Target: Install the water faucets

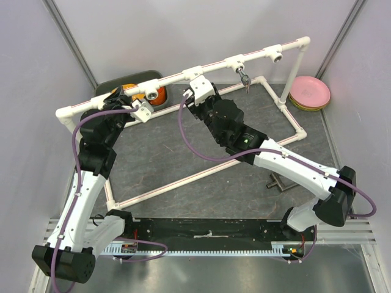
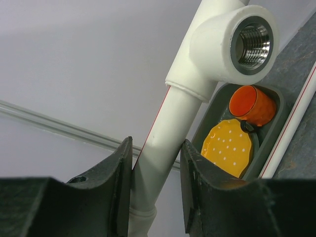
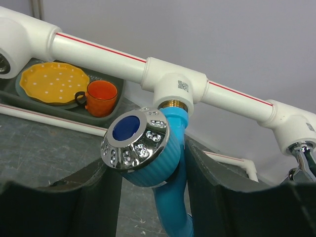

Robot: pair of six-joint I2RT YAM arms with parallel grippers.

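blue faucet sits in tee, flanked by right end effector.

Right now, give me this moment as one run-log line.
left gripper: shut on white plastic pipe | right gripper: straddles blue plastic faucet in white tee, grip unclear | shiny chrome faucet: mounted in next tee

We see the left arm and the right arm built alike: white shells on the long links, black joint housings, a white bracket at each wrist. A purple cable loops along each. Up close, the fingers are matte black, thick and tapering.
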